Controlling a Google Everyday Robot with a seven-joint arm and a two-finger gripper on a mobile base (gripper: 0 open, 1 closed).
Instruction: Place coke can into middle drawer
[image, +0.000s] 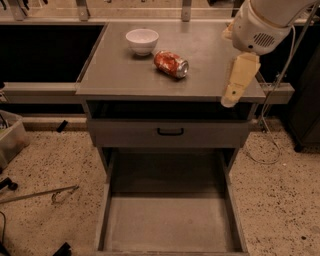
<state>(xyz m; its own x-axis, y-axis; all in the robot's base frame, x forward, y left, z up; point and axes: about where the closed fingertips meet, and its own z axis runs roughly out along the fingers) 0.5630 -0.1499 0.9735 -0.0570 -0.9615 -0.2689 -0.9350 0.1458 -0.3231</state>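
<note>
The coke can (171, 64), red with silver ends, lies on its side on the grey cabinet top (115, 75), right of centre. The middle drawer (170, 225) is pulled out wide open below, and its bare grey floor holds nothing. My gripper (230, 100) hangs from the white arm (262, 22) over the right front part of the cabinet top. It is to the right of the can and a little nearer the front, apart from it and empty.
A white bowl (142, 41) stands just behind and left of the can. A closed drawer front with a black handle (170, 132) sits above the open drawer. A plastic bin (10, 137), a metal rod (40, 194) and a cable (265, 145) are on the speckled floor.
</note>
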